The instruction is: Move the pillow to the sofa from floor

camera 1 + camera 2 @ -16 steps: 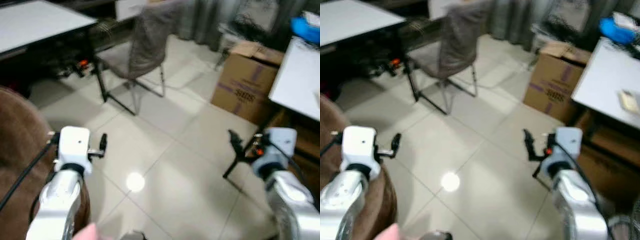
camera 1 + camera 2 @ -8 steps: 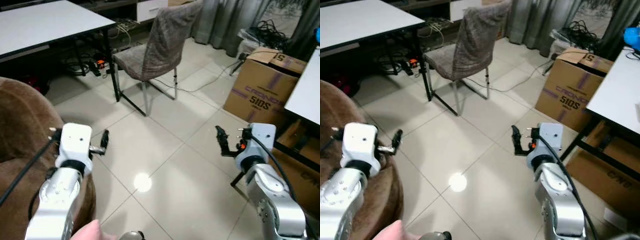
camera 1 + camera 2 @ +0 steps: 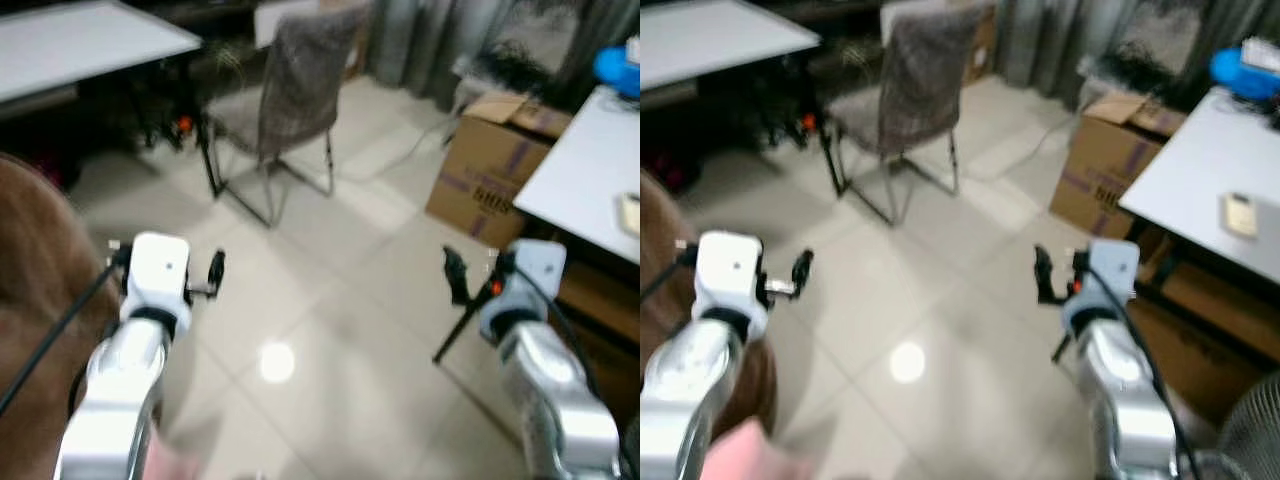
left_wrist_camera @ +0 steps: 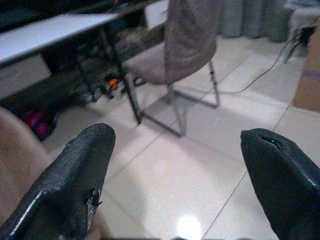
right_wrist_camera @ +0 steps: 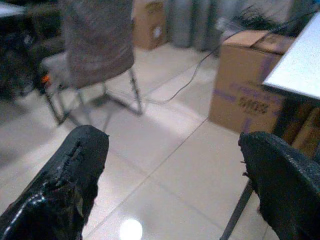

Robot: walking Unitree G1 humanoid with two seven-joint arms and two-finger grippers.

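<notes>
Both arms are raised in front of me over pale floor tiles. My left gripper [image 3: 215,272] is open and holds nothing; it hangs beside the brown sofa [image 3: 30,260], whose rounded edge also appears in the left wrist view [image 4: 20,165]. My right gripper [image 3: 452,275] is open too, with bare tiles between its fingers [image 5: 75,170]. A blurred pink shape [image 3: 740,450] pokes in at the bottom edge of the right eye view; I cannot tell what it is.
A grey fabric chair [image 3: 290,90] stands ahead on thin metal legs, next to a white desk [image 3: 90,45] with cables under it. A cardboard box [image 3: 495,165] sits at the right by a white table [image 3: 590,170] and its black leg [image 3: 455,330].
The whole picture has swayed sideways and blurred, so the camera is moving. Both arms stay raised with fingers apart; nothing was taken hold of.
</notes>
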